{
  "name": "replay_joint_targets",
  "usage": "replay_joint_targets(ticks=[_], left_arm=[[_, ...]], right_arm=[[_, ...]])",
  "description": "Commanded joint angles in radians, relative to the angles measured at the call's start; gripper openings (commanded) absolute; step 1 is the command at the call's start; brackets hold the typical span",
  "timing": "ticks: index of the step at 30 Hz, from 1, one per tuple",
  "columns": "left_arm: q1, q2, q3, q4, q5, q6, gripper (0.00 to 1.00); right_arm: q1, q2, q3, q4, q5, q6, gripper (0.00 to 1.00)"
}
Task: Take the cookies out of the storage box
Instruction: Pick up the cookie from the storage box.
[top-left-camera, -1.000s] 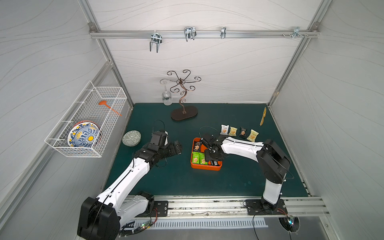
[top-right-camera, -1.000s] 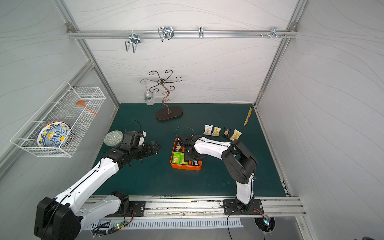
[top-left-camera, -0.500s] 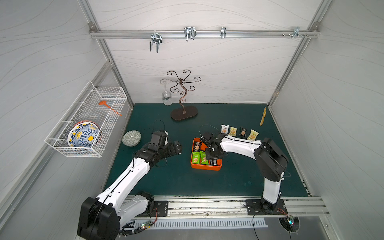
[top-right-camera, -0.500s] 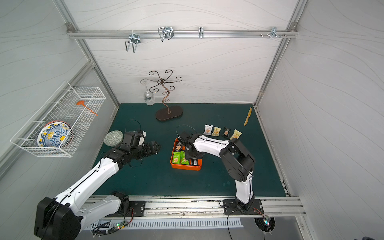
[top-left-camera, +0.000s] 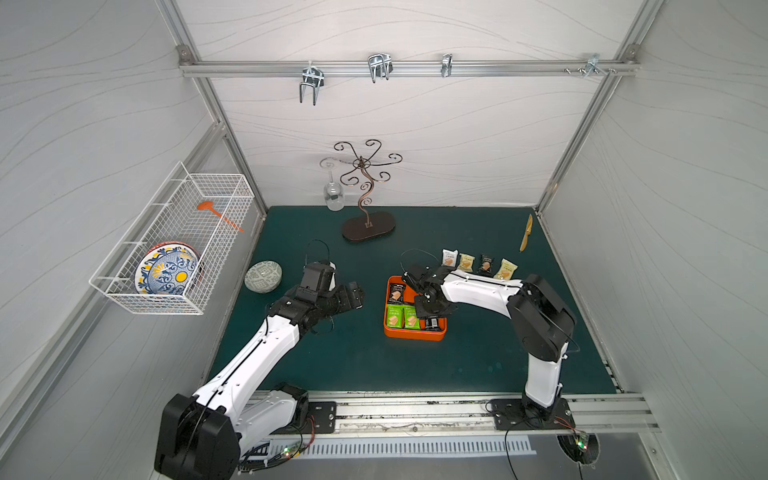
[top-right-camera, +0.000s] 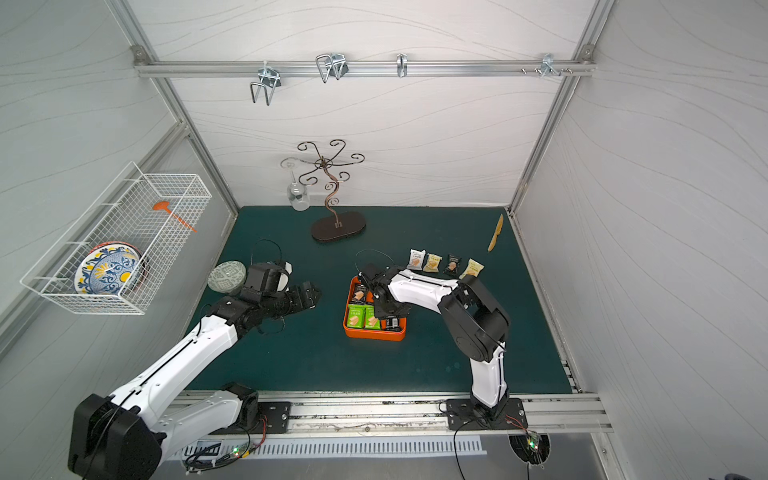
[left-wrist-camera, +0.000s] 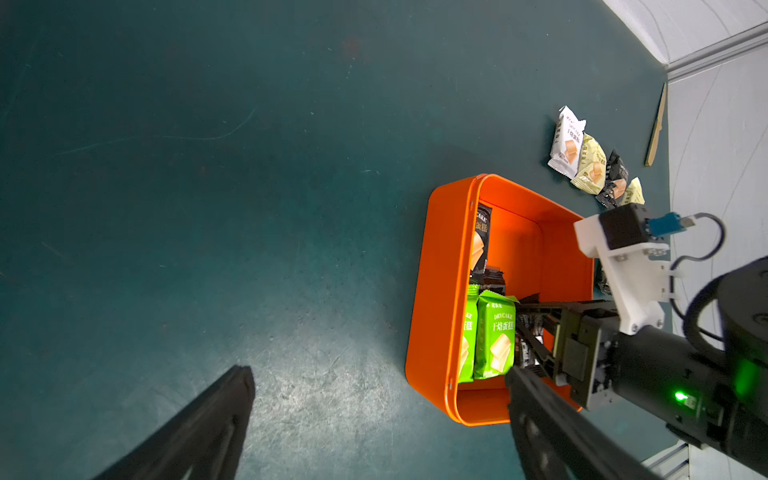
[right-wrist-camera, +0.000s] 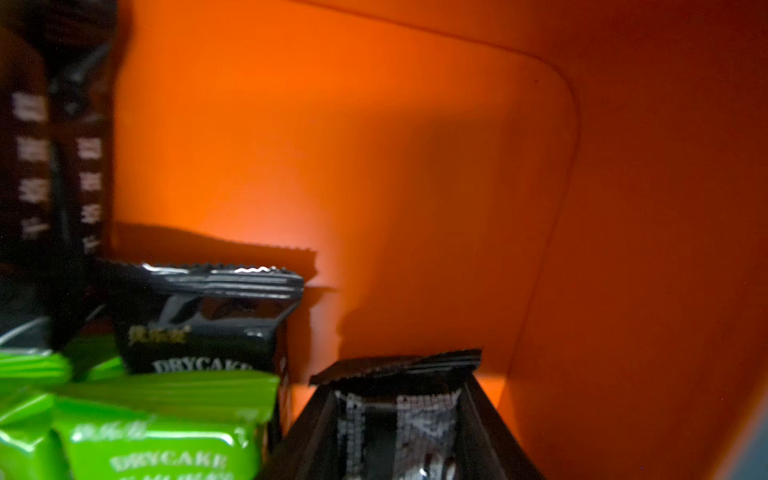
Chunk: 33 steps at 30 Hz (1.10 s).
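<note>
Reaching right end effector (left-wrist-camera: 521, 338) down inside storage box (left-wrist-camera: 440, 291). Sitting fingers (right-wrist-camera: 494, 432) on both sides of black packet (right-wrist-camera: 395, 411); cannot tell whether squeezing it yet. Hanging left end effector (top-left-camera: 355, 295) wide open, well apart from box. Finding green packets (left-wrist-camera: 494, 336) just beside black one, four cookies (top-left-camera: 466, 262) lying outside near box. Risking slip: shiny foil sliding out of weak pinch. Risking snagging green packet next door, or bumping box wall and shoving box across worktop (top-left-camera: 353, 365), nothing pinning it.

The orange storage box (top-left-camera: 413, 335) held two green packets (top-left-camera: 401, 316) side by side, plus some black packets (top-left-camera: 396, 293). Four loose packets (top-left-camera: 466, 262) sat in a row just beyond it.
</note>
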Motion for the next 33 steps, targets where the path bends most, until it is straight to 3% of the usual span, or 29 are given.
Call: replay_joint_targets(ticks=[1, 18, 33], left_arm=[[0.000, -0.012, 0.005, 0.015, -0.015, 0.017, 0.99], [-0.001, -0.005, -0.003, 0.023, 0.001, -0.001, 0.99], [0.000, 0.018, -0.020, 0.046, 0.046, -0.046, 0.98]], right_arm=[[-0.013, -0.061, 0.014, -0.068, 0.038, -0.018, 0.42], [-0.090, -0.221, 0.027, -0.064, 0.011, -0.036, 0.42], [-0.274, -0.355, -0.087, -0.003, -0.073, -0.074, 0.42]])
